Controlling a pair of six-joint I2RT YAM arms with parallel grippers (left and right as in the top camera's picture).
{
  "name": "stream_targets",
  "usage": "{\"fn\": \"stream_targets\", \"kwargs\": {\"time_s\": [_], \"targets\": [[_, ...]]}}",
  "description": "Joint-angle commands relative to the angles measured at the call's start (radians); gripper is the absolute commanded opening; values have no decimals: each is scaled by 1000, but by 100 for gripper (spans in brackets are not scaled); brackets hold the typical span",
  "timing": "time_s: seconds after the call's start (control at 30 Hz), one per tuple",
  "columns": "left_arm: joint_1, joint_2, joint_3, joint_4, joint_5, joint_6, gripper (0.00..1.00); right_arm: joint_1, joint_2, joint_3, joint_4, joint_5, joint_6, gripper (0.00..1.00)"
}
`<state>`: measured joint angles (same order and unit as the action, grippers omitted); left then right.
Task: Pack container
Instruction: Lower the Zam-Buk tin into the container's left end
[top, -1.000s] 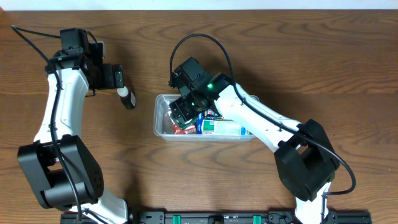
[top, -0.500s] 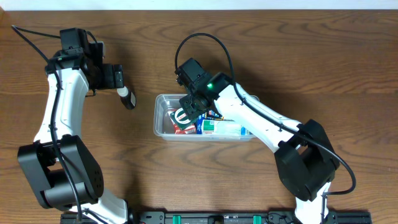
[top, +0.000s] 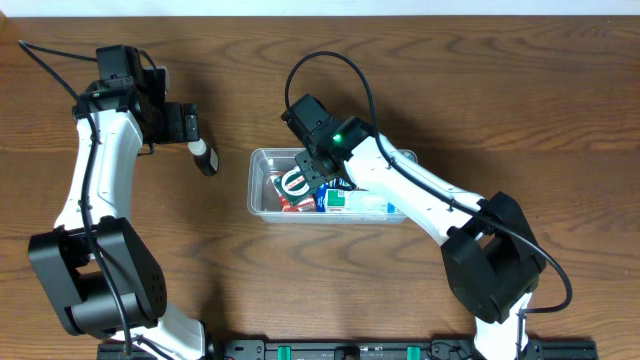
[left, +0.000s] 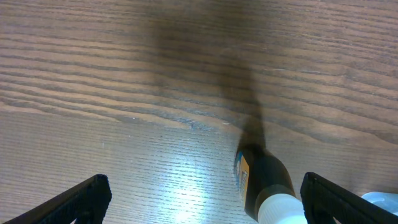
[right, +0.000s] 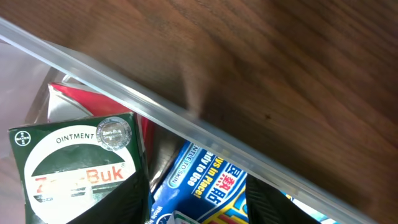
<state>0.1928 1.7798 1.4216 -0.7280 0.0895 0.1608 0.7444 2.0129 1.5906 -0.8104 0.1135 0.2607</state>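
Observation:
The clear plastic container (top: 256, 170) lies at the table's middle and holds several small packets. A green ointment box (top: 293, 183) rests on a red packet at its left end, beside a blue packet (top: 324, 197). My right gripper (top: 316, 168) hovers open just over the container's back rim. In the right wrist view its jaws (right: 199, 202) straddle the blue packet (right: 199, 180), with the green box (right: 74, 162) beside the left finger and the rim (right: 186, 123) crossing above. My left gripper (top: 190, 130) is open, with a small black bottle (top: 205, 157) below its fingers (left: 205, 199), untouched.
The black bottle with a white cap (left: 266, 186) stands on the bare wood left of the container, nearer the right finger. A white and green box (top: 357, 204) fills the container's right half. The rig's black rail (top: 350, 350) runs along the front edge.
My right gripper moved from over the green ointment box in the container's left end back to the right, closing partway. The left arm has not moved.

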Motion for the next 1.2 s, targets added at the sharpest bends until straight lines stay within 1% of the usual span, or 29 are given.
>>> {"fn": "stream_targets", "kwargs": {"time_s": [0.0, 0.37, 0.5, 0.6, 0.93, 1.17], "targets": [[3, 10, -6, 0, -12, -2, 98, -3, -14, 7, 2, 40, 16, 48], [3, 10, -6, 0, -12, -2, 98, -1, -14, -43, 6, 39, 31, 46], [3, 10, -6, 0, -12, -2, 98, 8, -14, -43, 6, 21, 31, 39], [3, 10, -6, 0, -12, -2, 98, 23, -13, -43, 9, -13, 31, 36], [3, 10, -6, -6, -12, -2, 98, 84, -10, -43, 10, -16, 31, 36], [3, 10, -6, -11, -12, -2, 98, 83, -10, -43, 10, -18, 48, 38]]}}
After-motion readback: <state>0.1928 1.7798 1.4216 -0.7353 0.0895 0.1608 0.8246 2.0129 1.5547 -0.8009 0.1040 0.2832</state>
